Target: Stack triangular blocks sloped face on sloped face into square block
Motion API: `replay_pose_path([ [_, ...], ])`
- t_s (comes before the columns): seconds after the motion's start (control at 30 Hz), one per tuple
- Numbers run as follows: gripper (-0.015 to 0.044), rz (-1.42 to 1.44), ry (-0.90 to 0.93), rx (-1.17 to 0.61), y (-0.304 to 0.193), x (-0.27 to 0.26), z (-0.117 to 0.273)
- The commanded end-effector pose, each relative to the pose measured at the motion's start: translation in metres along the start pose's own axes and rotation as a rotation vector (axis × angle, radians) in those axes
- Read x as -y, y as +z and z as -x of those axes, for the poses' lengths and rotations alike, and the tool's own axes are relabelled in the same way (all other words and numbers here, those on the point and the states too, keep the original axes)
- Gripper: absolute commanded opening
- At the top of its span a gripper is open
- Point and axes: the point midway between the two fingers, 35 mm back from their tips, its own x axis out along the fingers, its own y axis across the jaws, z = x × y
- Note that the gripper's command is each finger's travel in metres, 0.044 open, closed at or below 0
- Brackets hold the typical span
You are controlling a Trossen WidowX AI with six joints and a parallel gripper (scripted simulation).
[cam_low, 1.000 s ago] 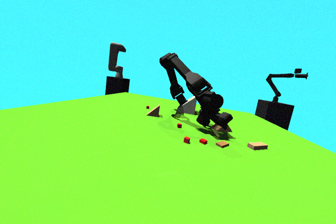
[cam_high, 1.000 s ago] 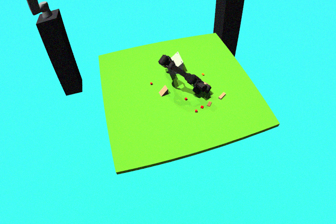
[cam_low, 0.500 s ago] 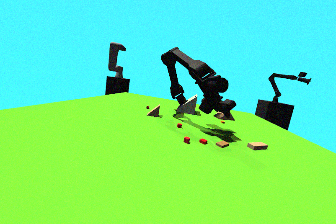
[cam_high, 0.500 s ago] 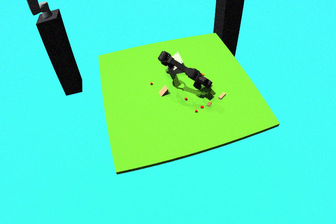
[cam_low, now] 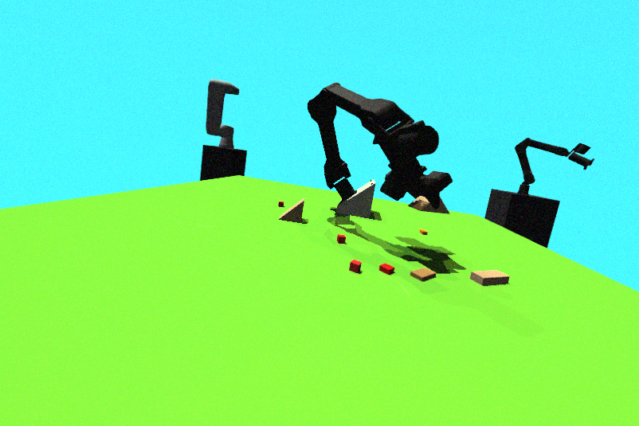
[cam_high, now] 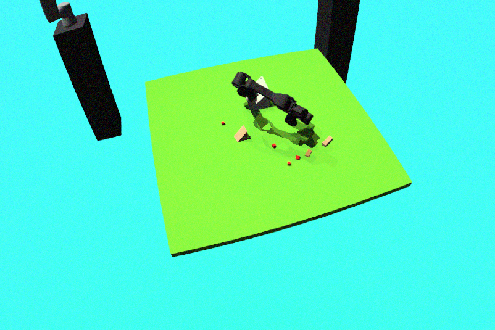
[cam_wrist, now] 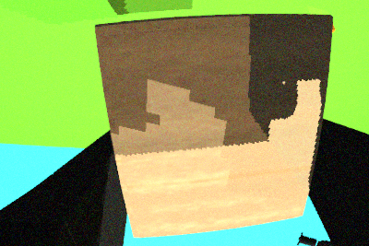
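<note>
Triangular block (cam_low: 424, 204) (cam_wrist: 217, 168) clamped in the end effector (cam_low: 419, 199), partly hidden by it in the exterior view
</note>
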Motion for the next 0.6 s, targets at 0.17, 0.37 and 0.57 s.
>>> replay_pose_path([
  [0.17,0.0000,0.176,-0.018,0.045,-0.0010,0.0006,-0.0026],
  [0.37,0.0000,0.370,-0.045,0.092,-0.0022,0.0011,-0.0049],
  [0.57,0.0000,0.563,-0.080,0.135,-0.0034,0.0016,-0.0069],
])
